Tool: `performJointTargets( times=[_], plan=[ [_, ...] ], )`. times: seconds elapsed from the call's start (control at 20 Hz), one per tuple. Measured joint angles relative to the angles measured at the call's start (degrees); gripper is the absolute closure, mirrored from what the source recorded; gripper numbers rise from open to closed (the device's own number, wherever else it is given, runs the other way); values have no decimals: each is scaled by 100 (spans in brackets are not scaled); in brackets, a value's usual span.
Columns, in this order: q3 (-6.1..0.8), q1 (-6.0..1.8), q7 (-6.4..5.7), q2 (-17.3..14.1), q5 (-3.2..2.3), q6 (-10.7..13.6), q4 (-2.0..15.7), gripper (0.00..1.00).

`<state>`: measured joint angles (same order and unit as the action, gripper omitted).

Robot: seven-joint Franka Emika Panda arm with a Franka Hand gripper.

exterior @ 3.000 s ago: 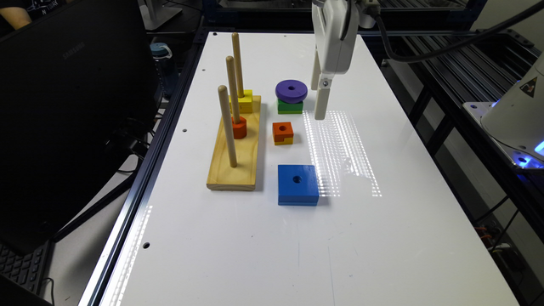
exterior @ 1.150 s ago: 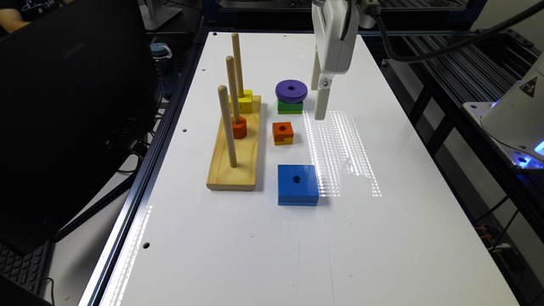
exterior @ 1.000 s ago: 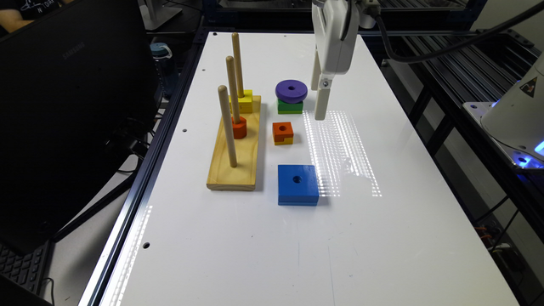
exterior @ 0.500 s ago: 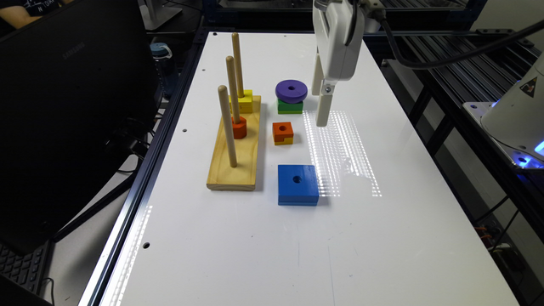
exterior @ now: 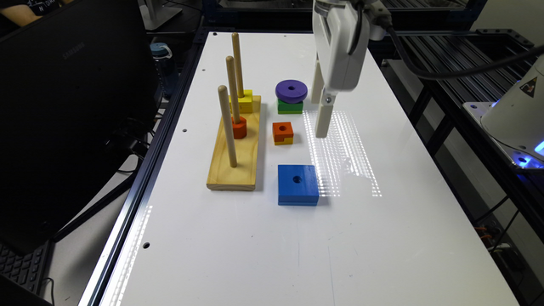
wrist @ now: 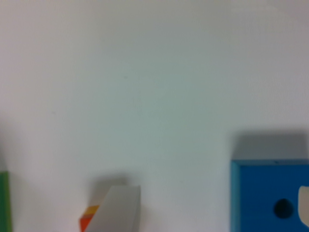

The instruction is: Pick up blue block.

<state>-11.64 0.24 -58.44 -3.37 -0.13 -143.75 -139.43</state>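
Note:
The blue block lies flat on the white table, a small round hole in its middle. It also shows in the wrist view, partly cut off by the frame edge. My gripper hangs above the table, farther back than the block and a little toward the exterior view's right, beside the small orange cube. In the wrist view the gripper is open, its two fingers wide apart with bare table between them.
A wooden base with three upright pegs stands on the exterior view's left, with a yellow block and an orange piece on its pegs. A purple disc rests on a green block. A dark monitor flanks the table.
My gripper has shifted slightly nearer to the blue block and a touch toward the exterior view's right. The blocks have not moved.

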Motion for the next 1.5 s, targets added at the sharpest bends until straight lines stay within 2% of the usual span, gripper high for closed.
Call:
performJointTargets(
  times=[0.15,0.2,0.45,0.8,0.95,1.3,1.4,1.5],
  plan=[
    [-127,1,-127,-135,-3,0,148,0],
    [-151,0,-151,-168,-5,0,182,0],
    [-160,-2,-159,-236,-5,0,250,0],
    [-361,0,-358,-325,-16,0,374,0],
    [-397,1,-385,-360,-16,0,405,0],
    [-424,0,-406,-376,-16,0,430,0],
    [-461,3,-446,-408,-17,1,482,0],
    [-532,5,-530,-484,-32,3,585,0]
  ],
)
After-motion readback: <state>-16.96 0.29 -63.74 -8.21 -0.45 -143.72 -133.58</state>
